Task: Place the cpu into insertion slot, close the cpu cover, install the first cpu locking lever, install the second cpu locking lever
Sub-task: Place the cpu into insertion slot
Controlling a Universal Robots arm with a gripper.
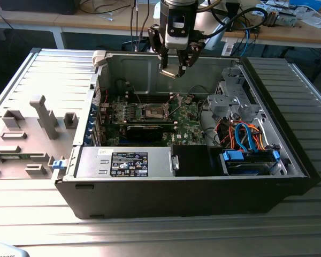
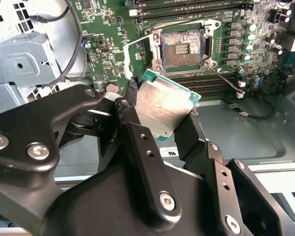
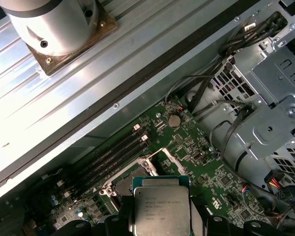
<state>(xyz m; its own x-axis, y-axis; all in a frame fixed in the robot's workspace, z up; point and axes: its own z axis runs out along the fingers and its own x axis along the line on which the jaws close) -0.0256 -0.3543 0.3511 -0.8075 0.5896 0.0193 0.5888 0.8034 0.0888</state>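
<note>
My gripper (image 1: 175,68) hangs over the open computer case, shut on the cpu (image 1: 173,72). The cpu (image 2: 164,105) is a silvery square chip with a green edge, pinched at two opposite sides by the black fingers (image 2: 132,115). In the second wrist view it is tilted. In the first wrist view the cpu (image 3: 162,209) sits between the fingers of my gripper (image 3: 162,222). Below it on the green motherboard (image 1: 190,120) lies the insertion slot (image 2: 183,46), its dark pin field uncovered inside a silver rim. The insertion slot (image 1: 154,111) is lower than the gripper and toward the exterior view's left. Thin wire levers (image 2: 133,44) stand loose beside the socket.
Long memory slots (image 2: 196,6) run beside the socket. A black expansion card (image 1: 144,131) and a labelled power supply (image 1: 129,162) lie nearer the front. A metal drive cage (image 1: 227,101), orange and blue cables (image 1: 246,134) and a blue caddy (image 1: 249,159) fill the case's right side. A grey fixture tray (image 1: 27,134) lies outside on the left.
</note>
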